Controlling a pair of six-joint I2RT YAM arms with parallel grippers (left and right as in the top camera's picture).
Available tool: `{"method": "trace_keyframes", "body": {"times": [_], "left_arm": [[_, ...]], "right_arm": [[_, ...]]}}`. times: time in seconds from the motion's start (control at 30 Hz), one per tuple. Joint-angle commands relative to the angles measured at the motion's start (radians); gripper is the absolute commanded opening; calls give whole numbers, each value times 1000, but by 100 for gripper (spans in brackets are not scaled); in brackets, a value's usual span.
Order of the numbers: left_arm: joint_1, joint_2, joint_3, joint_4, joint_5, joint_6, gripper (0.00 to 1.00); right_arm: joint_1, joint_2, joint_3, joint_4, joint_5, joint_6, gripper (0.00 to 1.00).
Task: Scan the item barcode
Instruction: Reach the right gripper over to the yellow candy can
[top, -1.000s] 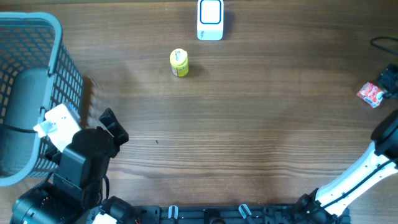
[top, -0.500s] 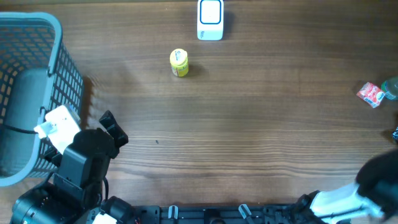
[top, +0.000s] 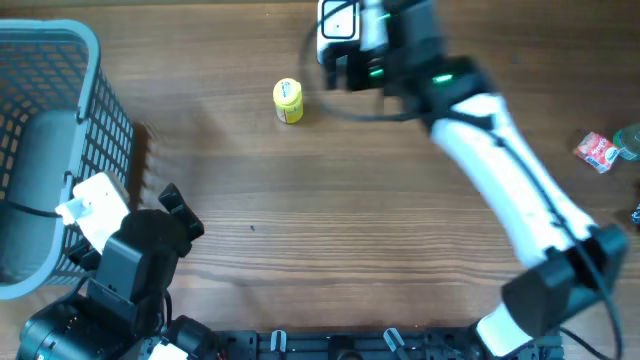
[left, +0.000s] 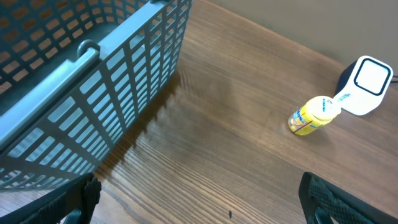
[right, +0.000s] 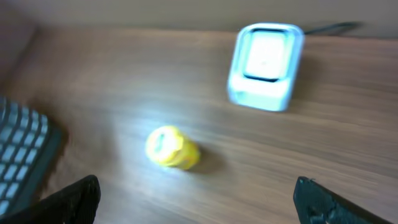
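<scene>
The item is a small yellow bottle (top: 288, 101) standing upright at the far middle of the wooden table, also seen in the left wrist view (left: 314, 116) and, blurred, in the right wrist view (right: 171, 148). Just right of it stands the white barcode scanner (top: 336, 28) (left: 367, 84) (right: 266, 65). My right gripper (top: 345, 68) (right: 199, 208) hovers beside the scanner, a little right of the bottle, open and holding nothing. My left gripper (top: 172, 215) (left: 199, 208) rests open at the near left next to the basket, far from the bottle.
A blue-grey mesh basket (top: 95, 90) (left: 93, 81) fills the left side. A red packet (top: 598, 152) and a teal thing (top: 628, 138) lie at the right edge. My right arm (top: 500, 170) stretches diagonally across the table's right half.
My right arm has swung from the right edge, near the red packet, across to the far middle beside the scanner. The left arm and the bottle have not moved.
</scene>
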Motion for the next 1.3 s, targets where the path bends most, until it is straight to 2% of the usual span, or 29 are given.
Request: {"method": "trace_keyframes", "body": {"times": [0.0,0.13,0.2,0.3,0.57,0.8,1.13,1.2,1.27], "left_arm": [[6,-2,-6,-5,-21,8,100],[6,-2,-6,-7,-21,8,100],[6,-2,-6,-7,-21,8,100],[6,-2,-6,-7,-21,8,100],[6,-2,-6,-7,-21,8,100],[6,-2,-6,-32,-22,8,100],[6,-2,-6,-33,-21,8,100],[6,-2,-6,-33,-21,8,100],[6,-2,-6,-33,-21,8,100]], "right_arm": [[47,96,1,73,120,5,100],[69,233,22,162,112,-50,100],[87,307,65,165,112,-125,100],[109,372,126,166,112,-149,100],[190,400,150,260,112,-159,100],[199,517,151,319,177,-205,100],[186,548,151,290,259,-209,100],[180,548,151,244,254,-209,93],[172,548,150,185,254,-211,78]]}}
